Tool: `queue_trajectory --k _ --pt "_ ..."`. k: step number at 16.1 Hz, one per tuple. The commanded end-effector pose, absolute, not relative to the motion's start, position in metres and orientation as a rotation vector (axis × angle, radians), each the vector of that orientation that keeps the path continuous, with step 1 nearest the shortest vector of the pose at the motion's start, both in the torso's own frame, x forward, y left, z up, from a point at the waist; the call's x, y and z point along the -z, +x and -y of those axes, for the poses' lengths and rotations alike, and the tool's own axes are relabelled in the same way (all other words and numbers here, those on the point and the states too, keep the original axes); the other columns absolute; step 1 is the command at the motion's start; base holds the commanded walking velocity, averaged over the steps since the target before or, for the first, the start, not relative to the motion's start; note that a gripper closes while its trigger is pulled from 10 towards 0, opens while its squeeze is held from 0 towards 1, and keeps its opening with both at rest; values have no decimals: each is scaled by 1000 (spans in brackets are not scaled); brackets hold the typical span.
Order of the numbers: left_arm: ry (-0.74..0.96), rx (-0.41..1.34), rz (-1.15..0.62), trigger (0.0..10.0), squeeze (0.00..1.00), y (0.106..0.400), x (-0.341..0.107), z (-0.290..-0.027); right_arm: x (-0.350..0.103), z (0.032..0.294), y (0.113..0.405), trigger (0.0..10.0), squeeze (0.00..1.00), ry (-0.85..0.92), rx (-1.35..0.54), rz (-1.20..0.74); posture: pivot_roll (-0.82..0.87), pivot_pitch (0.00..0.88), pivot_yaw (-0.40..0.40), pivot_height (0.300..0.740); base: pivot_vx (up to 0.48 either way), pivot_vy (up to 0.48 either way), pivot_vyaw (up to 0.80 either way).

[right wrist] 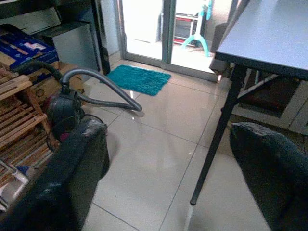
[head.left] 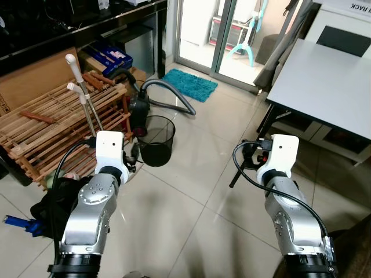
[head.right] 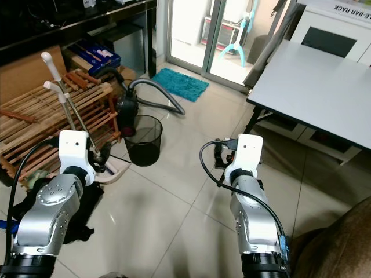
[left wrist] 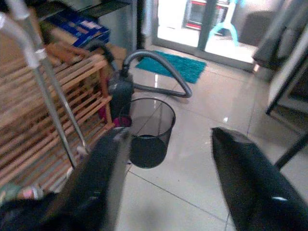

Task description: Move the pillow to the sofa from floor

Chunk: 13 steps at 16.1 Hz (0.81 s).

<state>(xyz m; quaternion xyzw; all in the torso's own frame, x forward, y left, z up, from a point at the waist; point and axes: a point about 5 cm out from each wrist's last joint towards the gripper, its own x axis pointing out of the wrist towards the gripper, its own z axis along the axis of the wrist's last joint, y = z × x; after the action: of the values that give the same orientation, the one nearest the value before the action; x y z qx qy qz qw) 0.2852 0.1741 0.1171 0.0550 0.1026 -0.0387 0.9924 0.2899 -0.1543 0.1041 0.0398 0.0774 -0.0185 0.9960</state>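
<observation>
Both pairs of jaws stand spread wide with nothing between them. Ahead of the left gripper (left wrist: 166,183) sits a black mesh bin (left wrist: 151,130), with a vacuum cleaner (left wrist: 120,91) and wooden rack (head.left: 52,124) beyond. Past the right gripper (right wrist: 166,185) stand a table leg (right wrist: 216,130) and a teal mat (right wrist: 138,79). No pillow or sofa can be made out.

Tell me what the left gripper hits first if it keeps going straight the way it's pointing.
Probably the black mesh wastebasket, straight ahead between the open left gripper fingers; bare floor tiles lie before it, though depth is uncertain.
</observation>
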Motion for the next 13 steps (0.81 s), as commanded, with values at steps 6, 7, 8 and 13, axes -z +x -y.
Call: queue_trajectory --k 6,7,8,13 --pt "268 191 -126 10000 0 287 -119 -155 -96 175 278 10000 0 64 164 -201 7 0 -51 740 0 0 -381" --pt "254 195 -126 10000 0 289 -118 -153 -98 178 276 10000 0 59 180 -172 -2 0 -41 740 0 0 -800" --pt "229 174 -107 10000 0 288 -119 -153 -98 180 273 10000 0 23 186 -173 -13 0 -34 740 0 0 -800" --pt "149 109 -110 10000 0 276 -111 -161 -85 173 265 10000 0 8 159 -318 2 0 -67 740 0 0 -320"
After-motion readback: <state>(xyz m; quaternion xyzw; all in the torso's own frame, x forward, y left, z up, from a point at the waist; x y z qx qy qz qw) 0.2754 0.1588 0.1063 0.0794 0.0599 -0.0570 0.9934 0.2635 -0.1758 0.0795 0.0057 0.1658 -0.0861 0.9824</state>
